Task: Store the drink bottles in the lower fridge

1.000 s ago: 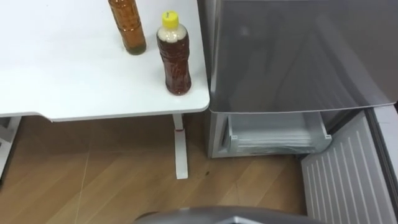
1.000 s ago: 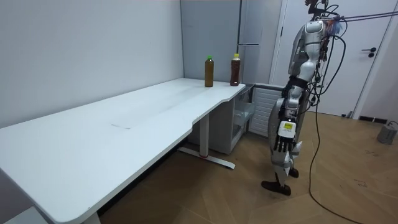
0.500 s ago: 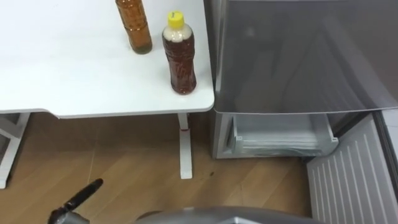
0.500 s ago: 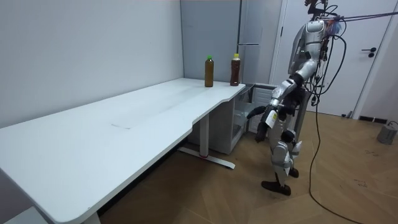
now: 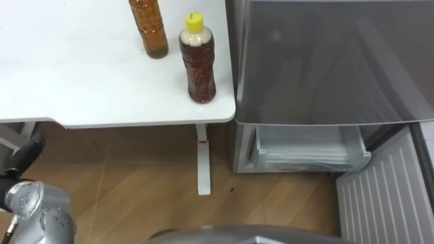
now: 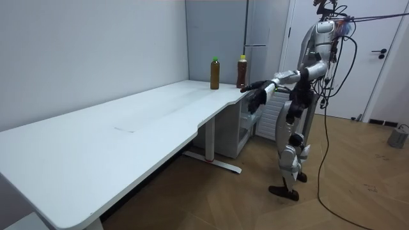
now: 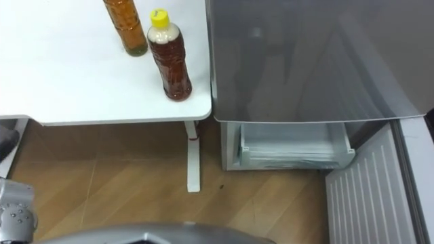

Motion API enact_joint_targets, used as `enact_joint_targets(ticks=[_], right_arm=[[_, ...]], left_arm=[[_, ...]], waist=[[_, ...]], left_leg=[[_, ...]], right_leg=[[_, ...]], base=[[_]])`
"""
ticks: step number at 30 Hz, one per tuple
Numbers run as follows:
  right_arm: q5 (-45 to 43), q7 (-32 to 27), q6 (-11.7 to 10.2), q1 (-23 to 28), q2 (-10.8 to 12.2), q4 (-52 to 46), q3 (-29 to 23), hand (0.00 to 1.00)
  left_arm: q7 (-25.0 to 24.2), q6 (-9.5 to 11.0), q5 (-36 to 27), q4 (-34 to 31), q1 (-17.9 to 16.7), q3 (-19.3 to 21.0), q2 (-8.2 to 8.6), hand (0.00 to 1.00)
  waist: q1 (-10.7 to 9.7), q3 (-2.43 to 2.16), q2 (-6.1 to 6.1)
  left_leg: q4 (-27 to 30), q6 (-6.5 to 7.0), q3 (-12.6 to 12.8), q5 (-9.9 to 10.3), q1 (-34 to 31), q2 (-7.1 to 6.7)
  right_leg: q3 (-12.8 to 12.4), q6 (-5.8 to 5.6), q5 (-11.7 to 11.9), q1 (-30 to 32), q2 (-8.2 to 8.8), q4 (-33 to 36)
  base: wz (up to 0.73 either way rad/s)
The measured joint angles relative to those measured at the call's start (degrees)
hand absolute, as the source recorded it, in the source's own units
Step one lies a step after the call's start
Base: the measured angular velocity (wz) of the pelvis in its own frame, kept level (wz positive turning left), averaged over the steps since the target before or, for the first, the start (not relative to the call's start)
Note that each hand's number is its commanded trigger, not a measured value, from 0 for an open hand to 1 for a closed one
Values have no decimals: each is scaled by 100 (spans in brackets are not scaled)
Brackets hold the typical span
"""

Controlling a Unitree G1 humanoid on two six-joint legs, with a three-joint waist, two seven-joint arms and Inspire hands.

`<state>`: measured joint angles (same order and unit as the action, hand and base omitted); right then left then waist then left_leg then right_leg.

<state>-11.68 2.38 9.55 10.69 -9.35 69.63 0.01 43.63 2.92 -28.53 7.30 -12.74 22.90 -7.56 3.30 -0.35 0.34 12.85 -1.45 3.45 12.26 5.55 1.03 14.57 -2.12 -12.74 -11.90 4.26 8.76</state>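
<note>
The robot is standing on the wooden floor (image 5: 135,196) just in front of the grey fridge (image 5: 325,61), its body turned toward the fridge and the table end beside it. It is holding its left arm out level, and the left hand (image 6: 257,97) is hanging in the air by the table's near edge, well left of the bottles, fingers loose and spread, grasping nothing.

Both drinks are sitting upright on the white table (image 5: 81,88) that is butting against the fridge's left side. The yellow-capped bottle (image 5: 197,61) is standing at the table corner nearest the fridge, close to the edge. The green-capped bottle (image 6: 215,74) is standing one place farther from the fridge, near the first but not touching it.

Low in the fridge, a pale drawer (image 5: 305,144) is sitting pulled out under the closed upper door, and nothing can be seen lying in it. The lower door (image 5: 386,196) is hanging open to the fridge's right, its ribbed white inner face showing.

A single white table leg (image 5: 202,163) is standing just left of the fridge's base. From the fridge outward toward the robot, the floor is lying open.
</note>
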Motion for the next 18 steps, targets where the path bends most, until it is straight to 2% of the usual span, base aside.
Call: enact_joint_targets(ticks=[3,7,13,18], right_arm=[[-1,28,-84,14,0,15,0,0],[3,187,-165,63,-20,7,-14,0],[104,208,-306,18,-43,230,-6,0],[234,148,-465,-58,-51,462,5,0]], left_arm=[[69,33,1025,-607,-4,-17,-2,0],[-62,83,2395,-1331,20,-217,-10,0],[-288,133,3334,-2236,103,-717,-135,0],[-514,297,3376,-2726,201,-884,-229,0]], waist=[[-8,6,-14],[-163,14,-26],[-249,25,-8],[-310,53,12]], left_leg=[[-9,0,-69,0,-6,-7],[49,1,-215,0,-6,-44],[133,2,-277,-1,-85,-66],[147,2,-285,-1,-89,-67]], right_leg=[[23,0,-2,-14,-6,-14],[65,-2,-3,-116,-2,-52],[108,-1,-2,-111,-3,-100],[98,0,-2,-104,-3,-96]], base=[[8],[15],[7],[1]])
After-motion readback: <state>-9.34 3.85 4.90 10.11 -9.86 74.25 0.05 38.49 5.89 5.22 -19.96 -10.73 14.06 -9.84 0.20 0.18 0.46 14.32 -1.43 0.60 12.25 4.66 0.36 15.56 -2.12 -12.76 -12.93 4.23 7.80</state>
